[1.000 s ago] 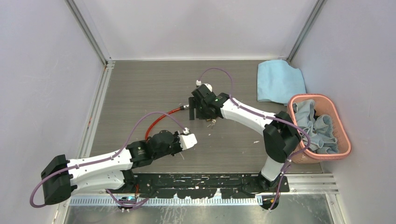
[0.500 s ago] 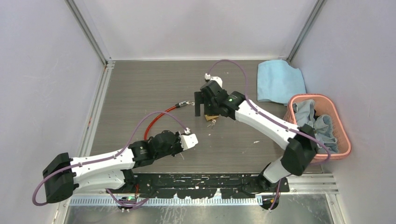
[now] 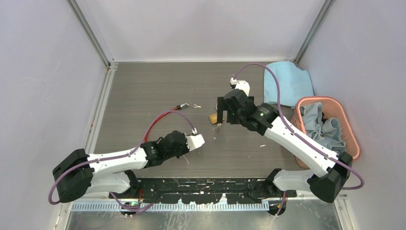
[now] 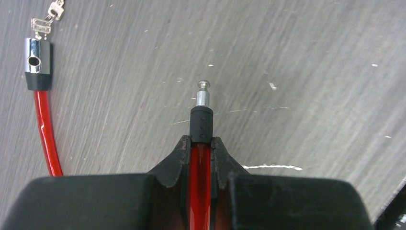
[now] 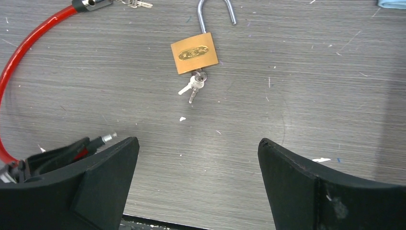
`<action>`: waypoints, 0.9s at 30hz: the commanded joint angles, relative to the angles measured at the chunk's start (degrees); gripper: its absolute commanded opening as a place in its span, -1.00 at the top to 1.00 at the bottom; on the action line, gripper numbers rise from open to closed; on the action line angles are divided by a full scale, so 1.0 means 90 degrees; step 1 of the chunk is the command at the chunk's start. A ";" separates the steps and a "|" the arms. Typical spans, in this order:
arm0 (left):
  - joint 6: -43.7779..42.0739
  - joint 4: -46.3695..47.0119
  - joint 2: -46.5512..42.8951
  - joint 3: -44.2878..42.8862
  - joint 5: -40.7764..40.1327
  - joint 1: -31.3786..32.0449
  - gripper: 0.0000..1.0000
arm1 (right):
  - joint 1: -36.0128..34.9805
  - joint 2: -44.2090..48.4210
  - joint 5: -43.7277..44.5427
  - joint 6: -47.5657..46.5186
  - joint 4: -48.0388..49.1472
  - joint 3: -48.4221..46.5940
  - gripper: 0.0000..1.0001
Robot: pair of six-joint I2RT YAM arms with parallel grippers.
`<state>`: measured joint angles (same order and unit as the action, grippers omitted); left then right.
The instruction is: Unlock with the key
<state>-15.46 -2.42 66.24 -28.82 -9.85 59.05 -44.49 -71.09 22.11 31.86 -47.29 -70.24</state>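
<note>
The brass padlock (image 5: pixel 194 52) lies flat on the table with its steel shackle (image 5: pixel 216 12) swung open. The key (image 5: pixel 194 86), a tiny silvery bunch, sits at the padlock's keyhole; it also shows in the top view (image 3: pixel 217 126) below the padlock (image 3: pixel 212 118). My right gripper (image 5: pixel 197 140) is open and empty, hovering just right of the padlock in the top view (image 3: pixel 224 114). My left gripper (image 4: pixel 201 139) is shut on the red cable (image 4: pixel 200 163) just behind its pin end (image 4: pixel 203 96), near the table's front (image 3: pixel 195 141).
The red cable (image 3: pixel 160 120) loops to its metal lock head (image 4: pixel 37 60), which has a second small key bunch (image 4: pixel 48 19) hanging from it. A blue cloth (image 3: pixel 286 84) lies at the back right. A pink basket (image 3: pixel 316 98) of cloths stands at the right edge.
My right gripper has drawn back to the right, off the padlock, uncovering it and the key. My left gripper has stayed shut on the cable, shifting only slightly.
</note>
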 commanded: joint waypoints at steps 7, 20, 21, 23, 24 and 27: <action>0.0026 0.0285 0.0183 -0.0536 0.0151 -0.0579 0.74 | 0.0013 0.0691 0.0268 0.0158 -0.0119 0.0166 -0.99; 0.0622 -0.0657 -0.0561 -0.0636 0.0319 -0.0573 0.01 | 0.0012 0.1203 0.0044 0.0279 -0.0102 0.0454 -0.99; 0.0675 -0.0668 -0.0647 -0.0631 0.0306 -0.0567 0.00 | 0.0013 0.1229 0.0057 0.0276 -0.0092 0.0474 -0.99; 0.0781 -0.0717 -0.0812 -0.0644 0.0267 -0.0571 -0.06 | 0.0020 0.1252 0.0109 0.0243 -0.0076 0.0505 -0.99; 0.0816 -0.0736 -0.0926 -0.0653 0.0229 -0.0569 -0.11 | 0.0013 0.1267 0.0133 0.0208 -0.0039 0.0522 -1.00; 0.0862 -0.0839 -0.1168 -0.0719 -0.0048 -0.0570 -0.96 | 0.0012 0.1328 0.0225 0.0154 0.0120 0.0615 -0.99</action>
<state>-10.04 -9.32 59.24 -32.10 -7.92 54.00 -44.49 -60.97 22.22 33.34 -49.28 -65.23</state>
